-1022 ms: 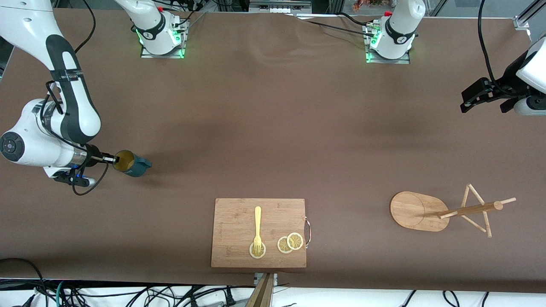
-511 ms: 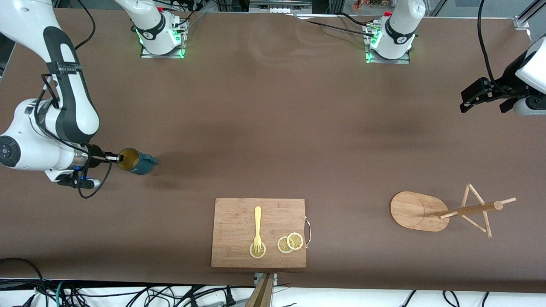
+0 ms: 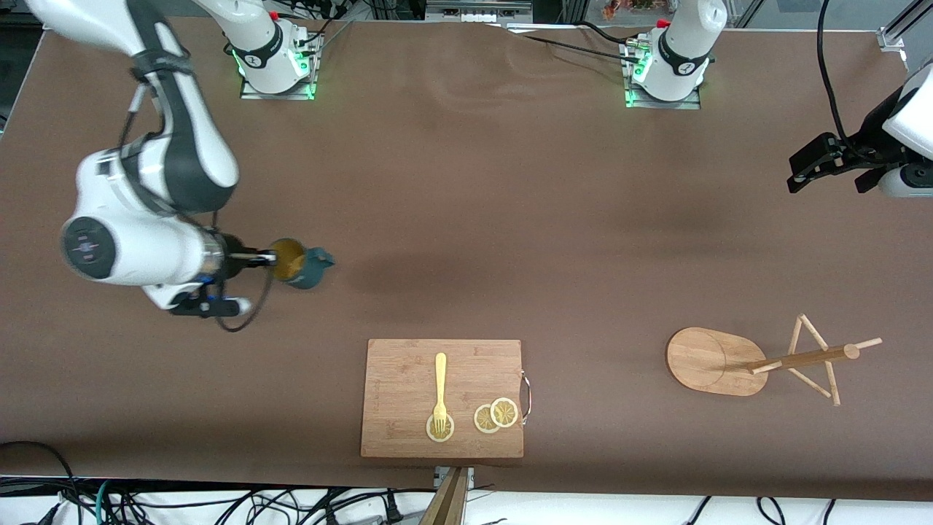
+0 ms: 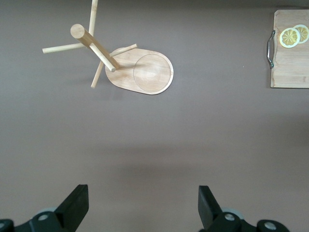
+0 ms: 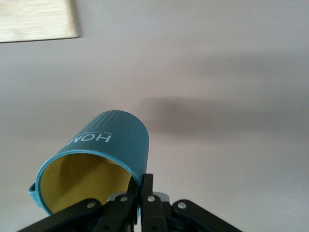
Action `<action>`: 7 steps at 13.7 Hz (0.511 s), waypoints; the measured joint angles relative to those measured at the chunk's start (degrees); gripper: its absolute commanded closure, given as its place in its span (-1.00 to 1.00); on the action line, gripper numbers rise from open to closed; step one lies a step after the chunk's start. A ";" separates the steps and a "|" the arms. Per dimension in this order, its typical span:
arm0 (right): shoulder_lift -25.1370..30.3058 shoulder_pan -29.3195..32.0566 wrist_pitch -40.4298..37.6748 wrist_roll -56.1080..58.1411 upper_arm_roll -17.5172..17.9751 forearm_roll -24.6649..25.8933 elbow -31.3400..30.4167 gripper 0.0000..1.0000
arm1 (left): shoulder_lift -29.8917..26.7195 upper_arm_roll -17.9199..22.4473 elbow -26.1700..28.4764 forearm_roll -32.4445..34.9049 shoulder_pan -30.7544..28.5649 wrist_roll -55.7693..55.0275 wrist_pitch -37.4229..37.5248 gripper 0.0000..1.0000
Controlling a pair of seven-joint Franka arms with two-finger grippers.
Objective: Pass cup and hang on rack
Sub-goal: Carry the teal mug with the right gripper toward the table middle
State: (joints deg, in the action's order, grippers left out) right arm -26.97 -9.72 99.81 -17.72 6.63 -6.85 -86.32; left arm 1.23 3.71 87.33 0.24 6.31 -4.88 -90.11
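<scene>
Right wrist view: the right tool (image 5: 143, 186) pinched the rim of the cup (image 5: 101, 154), one finger inside, one outside, and held it roughly upright above the bench (image 3: 466, 182), presumably leaving the body free for handover. The left tool (image 4: 145, 212) waited spread wide, with the rack (image 3: 765, 361) below it and nearer the front camera.

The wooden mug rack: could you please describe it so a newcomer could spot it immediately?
Start at the brown table and go to the left arm's end, level with the rectangular wooden cutting board. The light wooden mug rack has an oval base, one post and thin pegs, unlike the flat board.
</scene>
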 measured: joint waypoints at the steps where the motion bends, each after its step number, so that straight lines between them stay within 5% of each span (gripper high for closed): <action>1: -0.23 -3.46 0.43 -5.35 0.08 -0.01 0.55 1.00 | 0.00 0.05 0.00 0.00 -0.06 0.00 0.00 -1.00; 7: -5.60 -20.31 14.33 -27.39 0.10 0.00 1.80 1.00 | 0.06 0.46 0.00 0.00 -1.32 0.00 0.00 -1.00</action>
State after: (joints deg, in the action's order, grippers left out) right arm -32.57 -30.02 114.14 -45.11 6.73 -6.85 -84.52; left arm 1.30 4.17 87.33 0.24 5.00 -4.88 -90.11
